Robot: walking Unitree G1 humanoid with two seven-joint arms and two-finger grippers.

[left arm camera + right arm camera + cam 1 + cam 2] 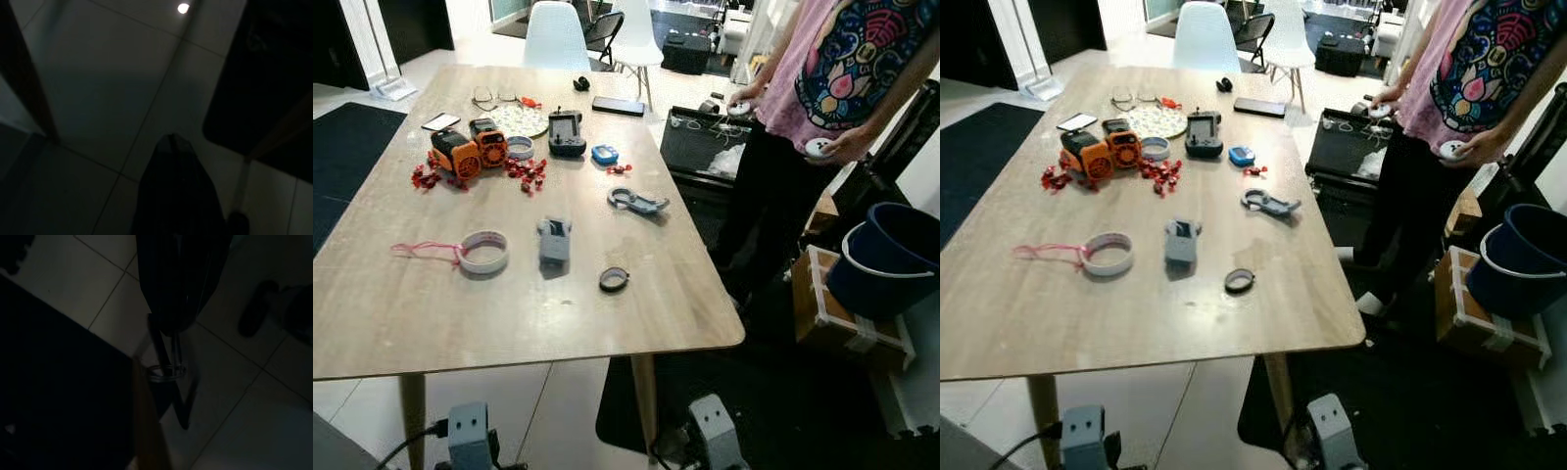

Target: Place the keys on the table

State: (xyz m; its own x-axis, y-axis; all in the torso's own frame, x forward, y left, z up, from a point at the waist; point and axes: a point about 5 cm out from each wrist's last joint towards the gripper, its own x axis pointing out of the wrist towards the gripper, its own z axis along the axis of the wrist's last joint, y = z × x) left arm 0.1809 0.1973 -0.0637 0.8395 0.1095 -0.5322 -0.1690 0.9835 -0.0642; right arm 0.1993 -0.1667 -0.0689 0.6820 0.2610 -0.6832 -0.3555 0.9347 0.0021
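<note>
looking down from the head cameras first: the wooden table is loaded with stuff, an orange gadget, a roll of tape with a pink string, a grey block, a small dark ring, a blue-grey carabiner-looking thing and a scatter of red-wrapped candies. a person stands at the far right corner holding a white controller in each hand, next to a dark blue bucket. both arms hang low below the table edge, you only catch the wrists at the bottom of the frame. left wrist view is super dark, just floor tiles, a table leg and the left gripper as a dark wedge, fingers look pressed together with nothing in them. right wrist view is the interesting one: the right gripper is clamped on the keys, which dangle under the fingertips above the tiled floor, beside a table leg, with a ring and what looks like a long key hanging off it. my guess is they're light, hard metal, kinda slippery, and they'll swing and jingle as the arm lifts. pinching near the ring seems right since the rest just flops, and a slow lift up over the table edge would keep them from sliding out.
</note>
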